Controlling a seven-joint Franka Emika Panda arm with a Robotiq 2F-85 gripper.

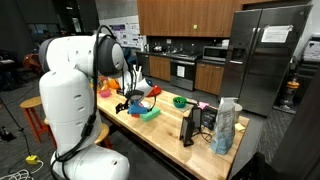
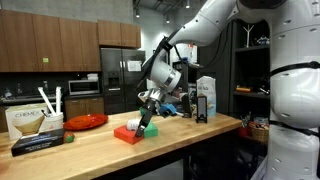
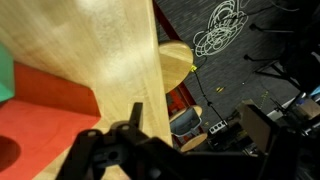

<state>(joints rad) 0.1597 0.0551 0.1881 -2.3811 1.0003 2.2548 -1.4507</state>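
Note:
My gripper [image 2: 147, 120] hangs fingers-down just above a flat red block [image 2: 127, 133] with a green block [image 2: 151, 129] beside it, both on the wooden counter [image 2: 170, 145]. In the wrist view the dark fingers [image 3: 195, 125] stand apart with nothing between them. The red block [image 3: 50, 115] fills the lower left there, with a bit of green [image 3: 5, 75] at the left edge. In an exterior view the gripper [image 1: 135, 97] is over the same red and teal blocks [image 1: 148, 113]. Whether a fingertip touches the block I cannot tell.
A red dish [image 2: 87, 121], a white box with utensils [image 2: 30, 120] and a black box [image 2: 40, 142] stand along the counter. A green bowl [image 1: 180, 101], black items [image 1: 195, 122] and a tall carton [image 1: 226, 125] stand towards its end. Stools [image 3: 180, 60] stand on the floor below the counter edge.

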